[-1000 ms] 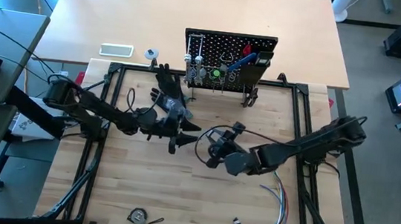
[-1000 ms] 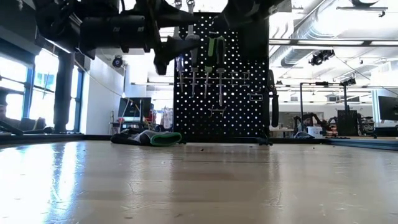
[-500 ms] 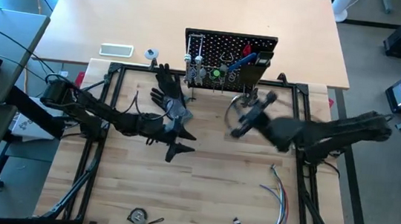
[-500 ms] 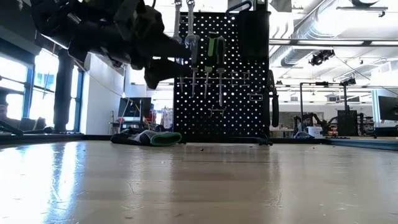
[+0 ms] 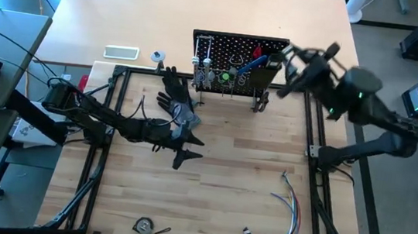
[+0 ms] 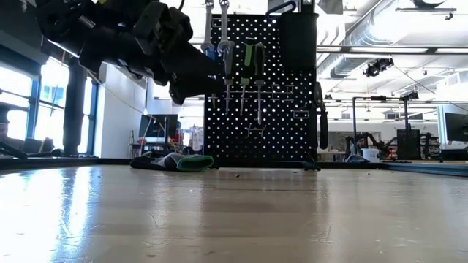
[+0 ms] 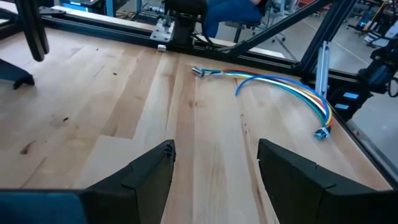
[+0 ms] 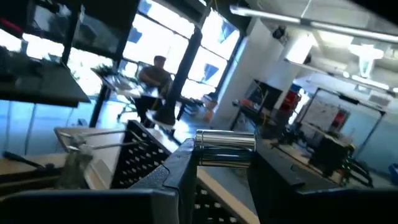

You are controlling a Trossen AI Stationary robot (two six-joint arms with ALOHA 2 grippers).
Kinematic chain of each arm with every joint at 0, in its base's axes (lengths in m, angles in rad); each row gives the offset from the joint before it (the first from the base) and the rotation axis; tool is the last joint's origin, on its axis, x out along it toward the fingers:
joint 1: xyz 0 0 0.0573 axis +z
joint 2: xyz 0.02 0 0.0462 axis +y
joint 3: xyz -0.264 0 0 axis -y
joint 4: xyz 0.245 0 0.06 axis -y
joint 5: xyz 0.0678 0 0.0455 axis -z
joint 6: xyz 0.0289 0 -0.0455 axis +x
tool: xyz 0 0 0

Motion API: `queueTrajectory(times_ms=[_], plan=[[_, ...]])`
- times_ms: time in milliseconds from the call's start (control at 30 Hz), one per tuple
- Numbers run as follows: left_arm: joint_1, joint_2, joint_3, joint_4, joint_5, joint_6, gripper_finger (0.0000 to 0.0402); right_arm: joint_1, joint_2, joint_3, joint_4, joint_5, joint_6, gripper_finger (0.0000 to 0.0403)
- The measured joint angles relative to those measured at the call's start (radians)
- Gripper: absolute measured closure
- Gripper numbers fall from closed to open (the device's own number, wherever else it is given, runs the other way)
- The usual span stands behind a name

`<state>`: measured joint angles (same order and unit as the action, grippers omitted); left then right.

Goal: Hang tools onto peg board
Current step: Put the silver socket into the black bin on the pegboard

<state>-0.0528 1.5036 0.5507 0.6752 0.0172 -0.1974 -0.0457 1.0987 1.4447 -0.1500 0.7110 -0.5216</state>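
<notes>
Right gripper (image 5: 288,63) clamped on short silver cylinder (image 8: 225,139), likely tool end; swung within last second from table centre up to peg board's (image 5: 240,46) 3 o'clock edge. Means carry done, hanging step next; hook choice unclear.
Near edge: measuring tape (image 5: 145,225) at 7 o'clock, wire bundle (image 5: 285,218) at 5.
Centre-left: left gripper (image 5: 187,146) jaws wide, empty, hovering.
Beyond: black glove (image 5: 174,90), then peg board at 12 o'clock with tools (image 5: 225,76) already hung.
</notes>
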Motion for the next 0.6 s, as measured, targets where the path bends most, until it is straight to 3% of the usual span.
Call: queueTrajectory(times_ms=[200, 333, 600], plan=[[0.0, 0.0, 0.0, 0.001, -0.003, 0.0, 0.0179, -0.158, 0.122, 0.298, -0.353, -0.167, 0.147, 0.0291], [0.0, 0.0, 0.0, 0.001, -0.003, -0.002, 0.0179, -0.249, 0.228, 0.484, -0.563, -0.225, 0.205, 0.0291], [-0.003, 0.0, 0.0, -0.008, -0.003, -0.011, 0.0179, -0.42, 0.411, 0.793, -0.864, -0.427, 0.331, 0.0291]])
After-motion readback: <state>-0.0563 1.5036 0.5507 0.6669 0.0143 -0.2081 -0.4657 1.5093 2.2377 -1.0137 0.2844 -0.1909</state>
